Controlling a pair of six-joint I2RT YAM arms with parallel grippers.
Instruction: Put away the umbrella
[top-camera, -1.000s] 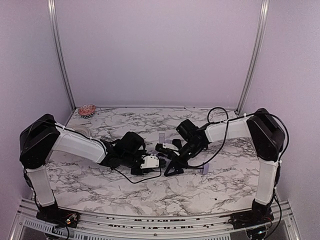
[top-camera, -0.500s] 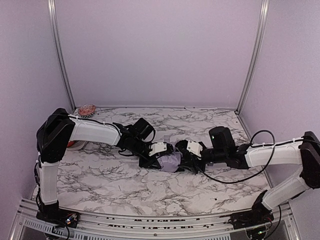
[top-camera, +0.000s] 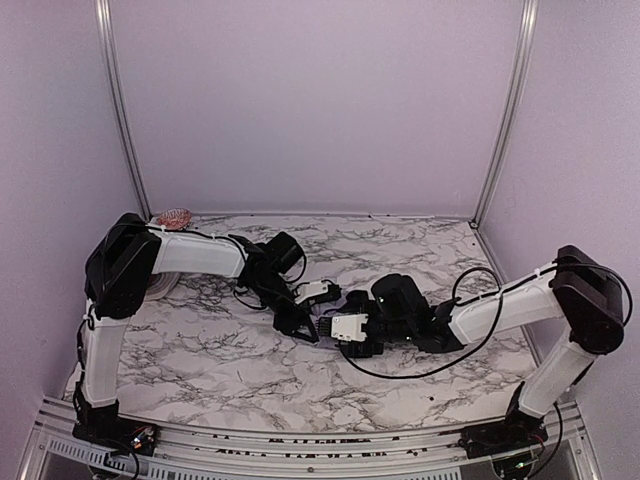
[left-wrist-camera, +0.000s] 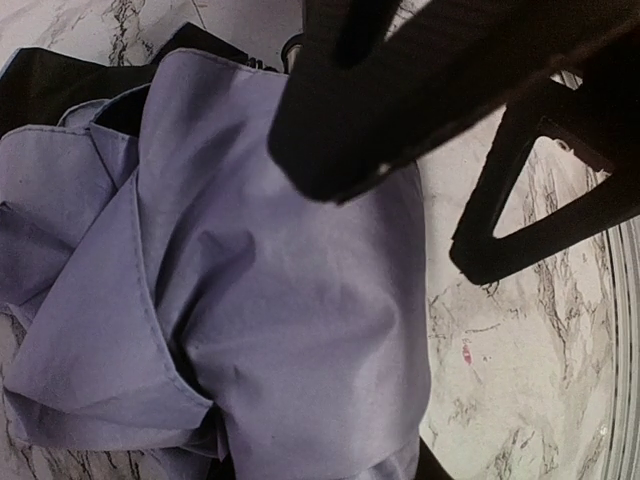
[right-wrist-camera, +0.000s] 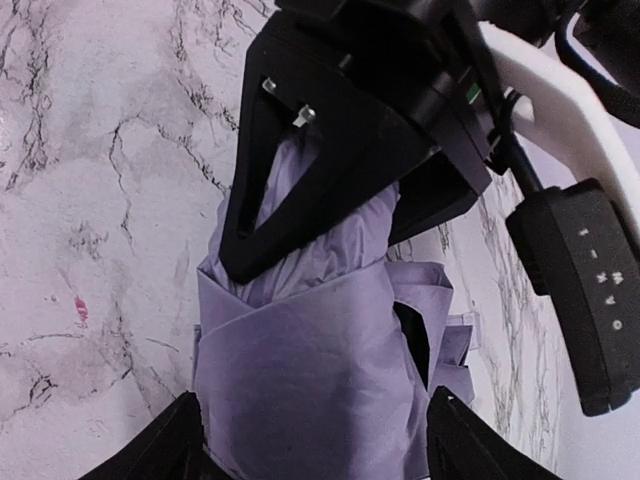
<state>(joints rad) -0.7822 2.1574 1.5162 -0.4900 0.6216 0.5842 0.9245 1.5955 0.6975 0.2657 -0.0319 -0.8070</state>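
- While both arms lean inward over the marble table (top-camera: 200, 370), we see their grippers come nearly tip to tip near its middle.
- Our left arm (top-camera: 190, 255) rises from its base, bends at a raised elbow and runs its white forearm rightward; the wrist then tilts down toward the near right.
- Our right arm (top-camera: 500, 310) folds at an elbow by the right wall and lays its forearm low and leftward, wrist close above the marble.
- Between them lies the umbrella (right-wrist-camera: 300, 370), crumpled into a lavender bundle with black lining showing at the folds, resting on the table; from above the grippers hide most of it.
- We find the left gripper (right-wrist-camera: 316, 256) pinching the bundle's left end: one triangular finger lies across the cloth, the other sits against its opposite side, and cloth fills the gap.
- We find the right gripper (right-wrist-camera: 315, 440) spread wide around the right end, the fabric lying between its fingers, but it does not yet clasp the bundle.
- A small reddish bowl (top-camera: 175, 217) sits at the rear left corner, well apart.
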